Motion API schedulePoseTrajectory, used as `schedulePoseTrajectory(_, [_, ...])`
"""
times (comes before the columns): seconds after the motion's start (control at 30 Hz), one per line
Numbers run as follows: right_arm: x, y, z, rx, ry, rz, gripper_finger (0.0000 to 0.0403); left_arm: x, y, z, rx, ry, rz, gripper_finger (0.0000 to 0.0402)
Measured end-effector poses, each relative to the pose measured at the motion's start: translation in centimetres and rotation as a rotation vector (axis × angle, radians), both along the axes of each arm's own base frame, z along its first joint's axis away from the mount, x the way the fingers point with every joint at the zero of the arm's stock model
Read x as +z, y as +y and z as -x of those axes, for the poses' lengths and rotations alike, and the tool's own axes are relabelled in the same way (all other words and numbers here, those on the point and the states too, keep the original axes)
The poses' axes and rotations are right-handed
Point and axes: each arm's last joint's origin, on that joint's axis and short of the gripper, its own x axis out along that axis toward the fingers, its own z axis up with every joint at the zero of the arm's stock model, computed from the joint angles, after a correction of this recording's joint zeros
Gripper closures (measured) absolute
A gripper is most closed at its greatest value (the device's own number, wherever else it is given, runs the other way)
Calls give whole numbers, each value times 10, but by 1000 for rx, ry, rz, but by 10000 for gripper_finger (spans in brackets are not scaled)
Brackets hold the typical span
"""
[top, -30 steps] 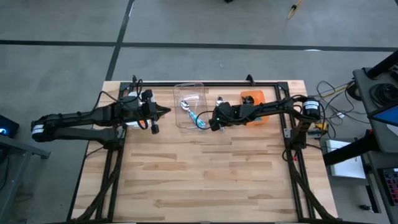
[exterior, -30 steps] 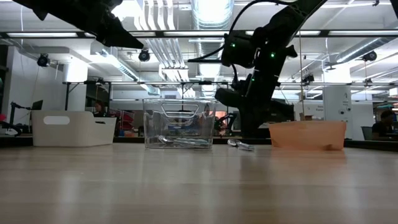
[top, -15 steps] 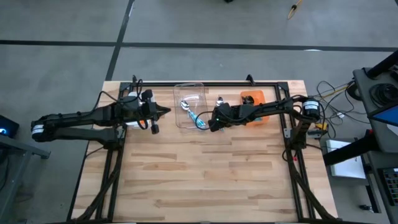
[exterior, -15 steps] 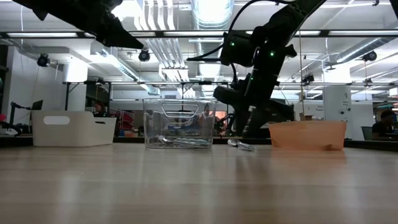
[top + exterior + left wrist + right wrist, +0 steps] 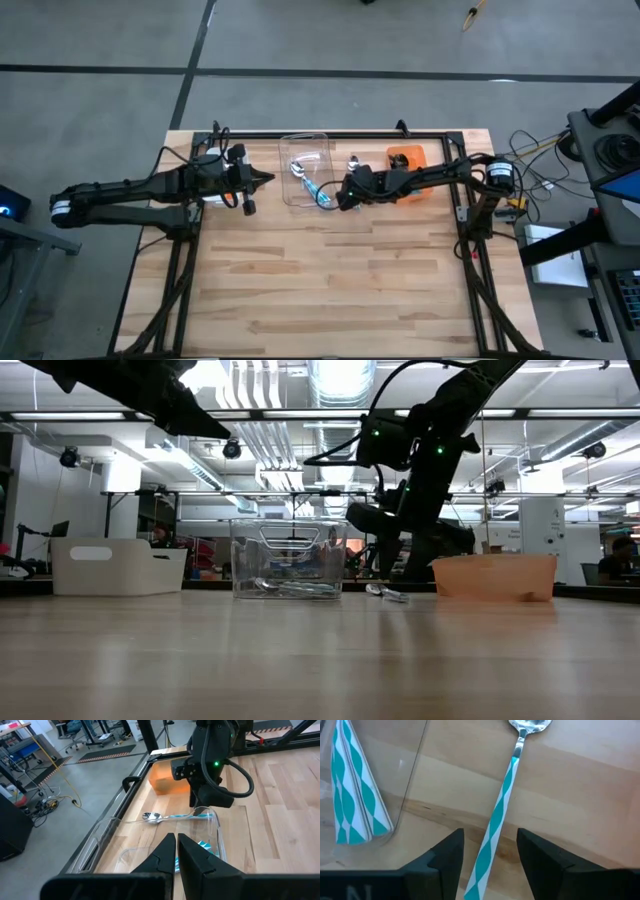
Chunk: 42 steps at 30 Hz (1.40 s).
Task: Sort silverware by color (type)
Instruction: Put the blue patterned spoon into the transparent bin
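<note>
Now the right gripper point(image 5: 487, 857), low beside the clear bin point(image 5: 306, 165) at upper centre of the high view, has spread its fingers apart, where a second ago they were closed. A teal-striped spoon point(image 5: 502, 802) lies on the table point(image 5: 330, 270) between them, more striped handles point(image 5: 352, 795) inside the bin. Unmoved at upper left, the left gripper point(image 5: 176, 851) stays shut and empty.

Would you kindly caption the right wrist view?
Open right gripper over a teal spoon on the table, beside the clear bin.

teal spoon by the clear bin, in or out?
Out. The teal-striped spoon lies flat on the table beside the clear bin, between the right end effector's open fingers.
</note>
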Motion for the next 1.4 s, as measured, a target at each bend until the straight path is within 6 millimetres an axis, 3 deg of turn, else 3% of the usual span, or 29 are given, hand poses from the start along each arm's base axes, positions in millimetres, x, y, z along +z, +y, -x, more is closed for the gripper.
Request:
schedulePoseTrajectory(0.17, [-7,1,-1,-12,7,2,227,0,0,0,0,0,0,400])
schedulePoseTrajectory(0.3, [-25,1,-4,-7,57,5,227,0,0,0,0,0,0,400])
schedulePoseTrajectory(0.53, [-31,3,-4,-47,67,-7,231,0,0,0,0,3,0,400])
schedulePoseTrajectory(0.67, [-31,5,-4,-60,71,-13,258,0,0,0,-1,3,-2,400])
schedulePoseTrajectory(0.83, [-32,5,-2,-84,73,-20,320,0,0,0,-1,3,-3,400])
schedulePoseTrajectory(1.0, [-29,6,-1,-109,59,-40,372,0,0,0,-1,3,-3,400])
schedulePoseTrajectory(1.2, [-18,8,3,-106,46,-72,372,0,0,0,-1,3,-3,400])
schedulePoseTrajectory(1.4, [6,9,16,-125,53,-20,372,0,0,0,-1,3,-3,400])
